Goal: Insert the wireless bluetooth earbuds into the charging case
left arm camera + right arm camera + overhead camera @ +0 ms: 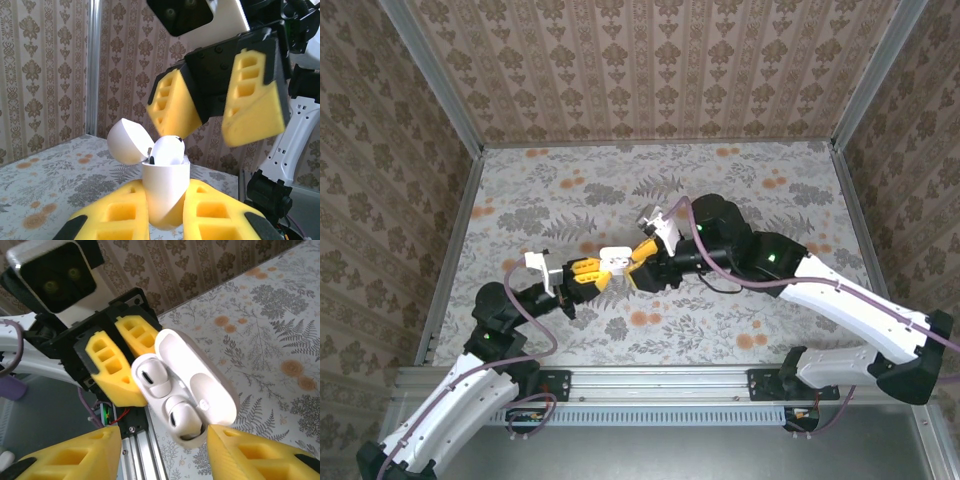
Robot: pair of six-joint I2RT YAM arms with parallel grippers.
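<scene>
- The left gripper (587, 271) had its yellow jaws clamped together on the lower body of the white charging case (165, 192). It held the case upright and clear of the floral tabletop (740, 190).
- The lid (202, 377) stood open on its hinge, tilted back from the case body.
- The two white earbuds, one (150, 372) nearer the left gripper and one (182, 416) nearer the wrist camera, sat side by side in the case's wells. Their rounded heads rose above the rim.
- The right gripper (209, 131) hung close over the open case with its yellow jaws spread apart, gripping nothing. Whether a fingertip touched a bud could not be told.
- In the overhead view both grippers met near the table's middle, with the case between them.
</scene>
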